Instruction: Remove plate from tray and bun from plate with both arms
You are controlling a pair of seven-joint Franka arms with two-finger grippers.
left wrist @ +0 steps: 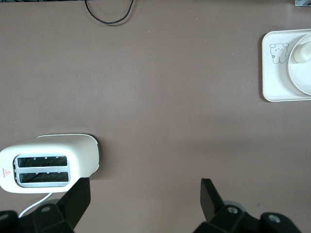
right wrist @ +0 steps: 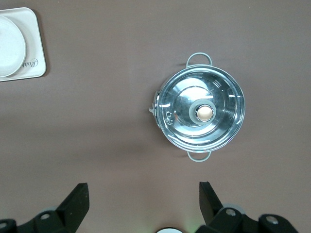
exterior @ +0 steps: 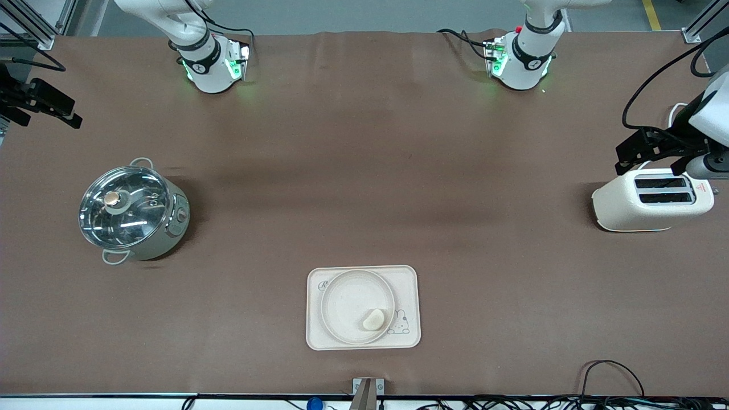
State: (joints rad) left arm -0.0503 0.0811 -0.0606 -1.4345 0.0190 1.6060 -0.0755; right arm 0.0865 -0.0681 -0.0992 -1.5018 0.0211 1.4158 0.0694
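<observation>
The round cream plate [exterior: 342, 290] lies on the rectangular cream tray [exterior: 408, 280] near the table's front edge. The small pale bun [exterior: 373, 319] rests on the plate, beside the tray's rabbit drawing. The plate [left wrist: 302, 77], the bun [left wrist: 302, 50] and the tray [left wrist: 275, 82] also show in the left wrist view. The right wrist view shows part of the plate [right wrist: 8, 48] and the tray [right wrist: 35, 65]. My left gripper [exterior: 649, 159] [left wrist: 146, 199] is open and empty, up over the toaster. My right gripper [exterior: 48, 108] [right wrist: 144, 201] is open and empty, at the right arm's end of the table.
A white toaster [exterior: 652, 200] [left wrist: 48, 162] stands at the left arm's end. A steel pot with a glass lid [exterior: 132, 209] [right wrist: 201, 114] stands at the right arm's end. Black cables [exterior: 609, 370] lie along the front edge. The table is brown.
</observation>
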